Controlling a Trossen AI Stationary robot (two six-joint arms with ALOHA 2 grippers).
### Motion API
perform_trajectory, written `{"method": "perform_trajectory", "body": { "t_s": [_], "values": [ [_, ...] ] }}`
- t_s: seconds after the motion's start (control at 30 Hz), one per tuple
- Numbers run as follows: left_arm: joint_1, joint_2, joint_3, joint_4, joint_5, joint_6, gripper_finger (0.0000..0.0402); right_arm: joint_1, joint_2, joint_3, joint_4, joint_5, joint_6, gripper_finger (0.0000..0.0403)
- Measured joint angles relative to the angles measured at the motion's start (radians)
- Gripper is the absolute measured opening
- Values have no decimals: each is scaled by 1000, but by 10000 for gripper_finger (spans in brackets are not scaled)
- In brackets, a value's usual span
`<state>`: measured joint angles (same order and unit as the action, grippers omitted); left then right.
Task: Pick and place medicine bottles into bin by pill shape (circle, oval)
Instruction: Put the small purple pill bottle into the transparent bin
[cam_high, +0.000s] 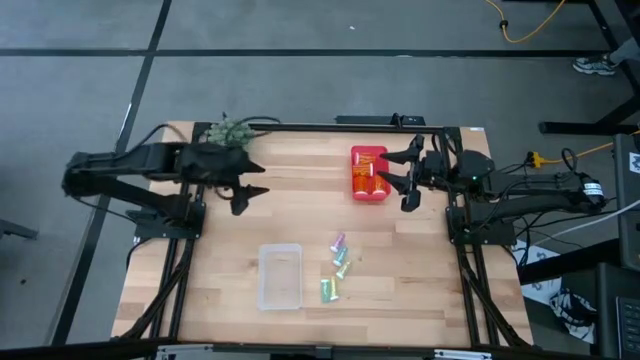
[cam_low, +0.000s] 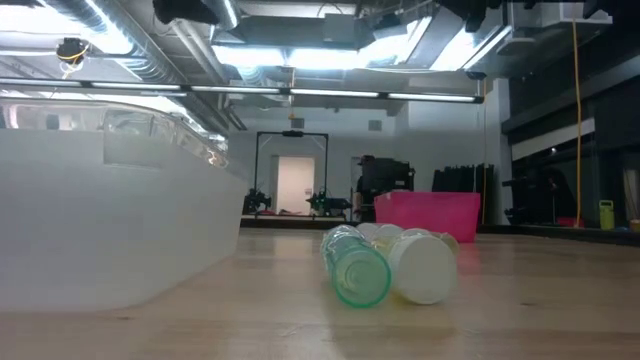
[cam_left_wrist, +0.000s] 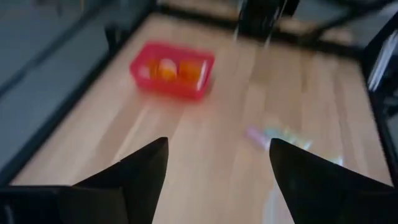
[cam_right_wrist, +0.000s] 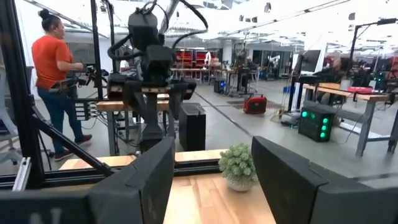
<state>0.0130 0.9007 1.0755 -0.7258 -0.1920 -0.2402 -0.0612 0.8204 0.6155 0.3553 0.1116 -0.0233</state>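
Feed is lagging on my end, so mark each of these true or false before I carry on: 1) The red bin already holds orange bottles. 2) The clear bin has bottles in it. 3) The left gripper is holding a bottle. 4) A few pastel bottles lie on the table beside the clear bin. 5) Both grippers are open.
1) True. The red bin holds orange bottles.
2) False. The clear bin looks empty.
3) False. The left gripper is open and holds nothing, up above the table.
4) True. The pastel bottles lie on the wood just right of the clear bin in the high view.
5) True. The right gripper is open too, next to the red bin.
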Motion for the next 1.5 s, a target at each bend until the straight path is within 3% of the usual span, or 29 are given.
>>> {"method": "perform_trajectory", "body": {
  "t_s": [0.23,0.47,0.67,1.03,1.5],
  "values": [
    [25,-272,-348,403,12,132,273,0,6,0,-30,0,50,217],
    [83,-467,-601,598,141,150,273,0,15,0,-28,0,57,217],
    [110,-604,-770,721,110,145,273,0,16,0,-28,0,71,217],
    [108,-759,-948,745,79,71,273,0,16,0,-39,0,69,217],
    [101,-786,-1067,878,98,34,273,0,16,0,-40,1,68,217]
  ]
}}
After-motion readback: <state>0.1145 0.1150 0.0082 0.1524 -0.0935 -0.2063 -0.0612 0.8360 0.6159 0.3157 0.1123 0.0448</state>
